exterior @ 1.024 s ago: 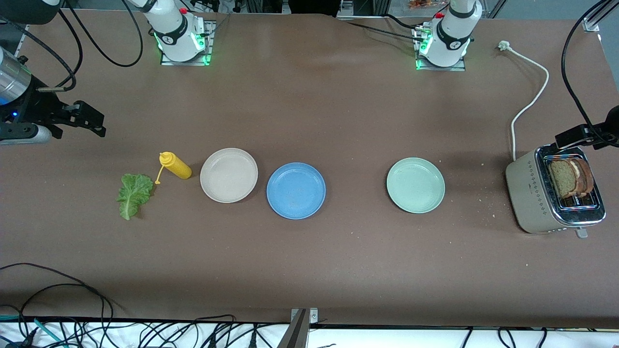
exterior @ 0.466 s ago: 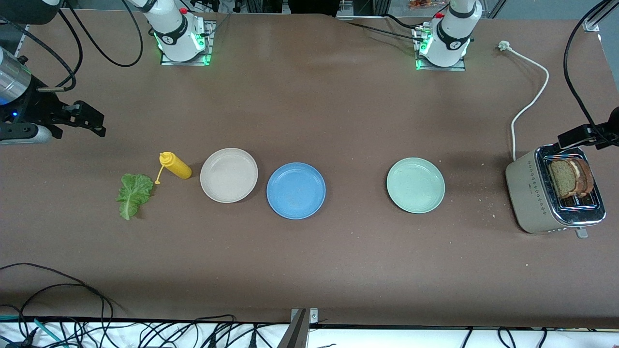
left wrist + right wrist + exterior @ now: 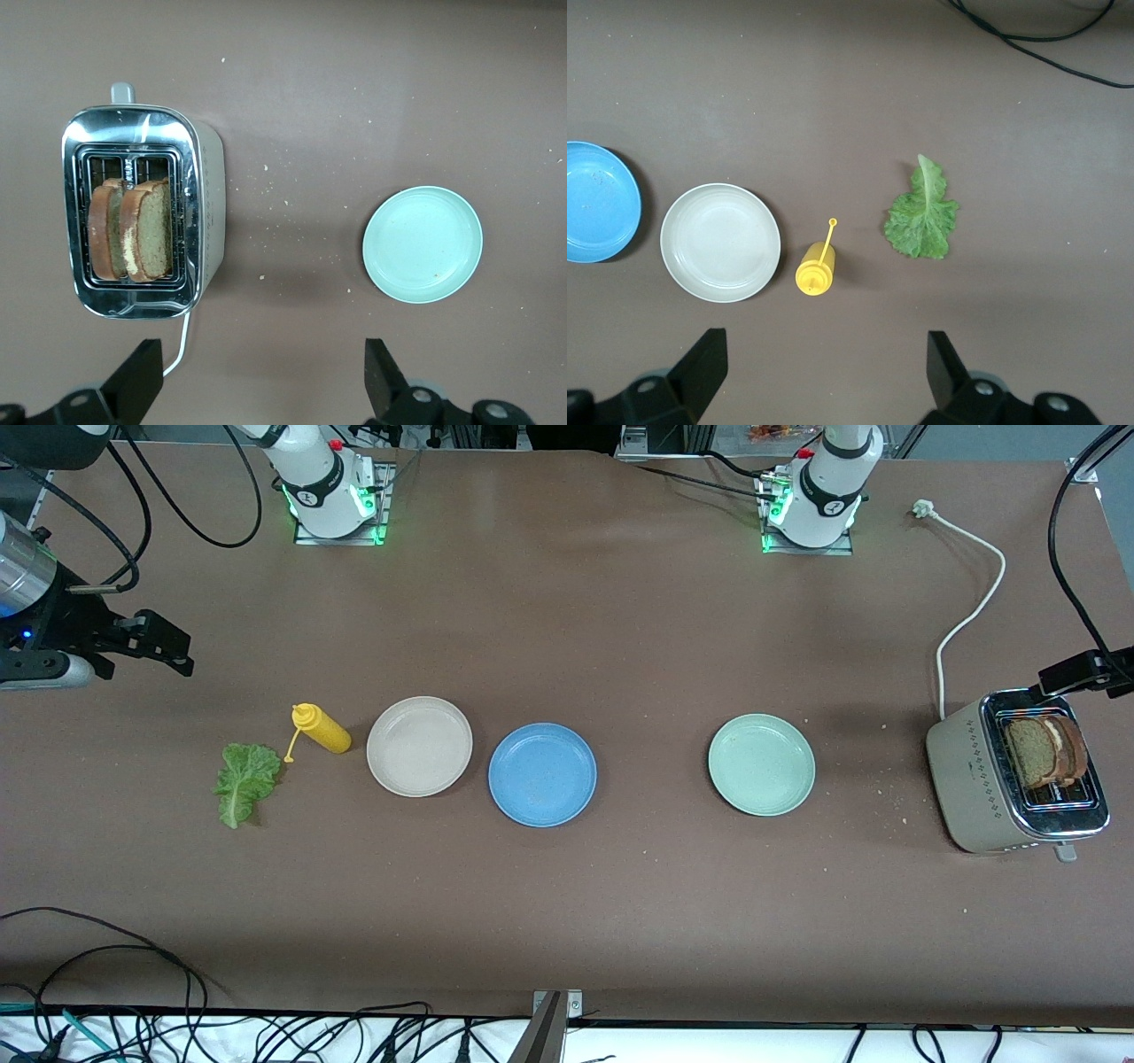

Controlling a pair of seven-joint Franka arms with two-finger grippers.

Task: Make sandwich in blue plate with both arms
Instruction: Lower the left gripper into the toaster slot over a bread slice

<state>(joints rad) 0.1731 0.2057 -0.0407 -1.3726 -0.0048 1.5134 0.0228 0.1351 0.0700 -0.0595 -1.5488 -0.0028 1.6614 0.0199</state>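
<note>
The blue plate [image 3: 542, 774] lies empty mid-table; its edge shows in the right wrist view [image 3: 598, 202]. Two brown bread slices [image 3: 1045, 748] stand in the toaster [image 3: 970, 779] at the left arm's end, also seen in the left wrist view [image 3: 133, 230]. A green lettuce leaf [image 3: 244, 781] lies flat at the right arm's end [image 3: 921, 217]. My left gripper [image 3: 1067, 675] is open and empty, up in the air beside the toaster [image 3: 263, 381]. My right gripper [image 3: 168, 651] [image 3: 824, 376] is open and empty, up over bare table by the yellow bottle.
A beige plate [image 3: 419, 746] lies beside the blue plate, and a yellow squeeze bottle [image 3: 322, 728] lies on its side between it and the lettuce. A pale green plate [image 3: 761, 764] lies toward the toaster. The toaster's white cord [image 3: 970, 615] runs across the table.
My left gripper has drifted a little toward the left arm's end of the table, away from over the toaster's top. The right arm has not moved.
</note>
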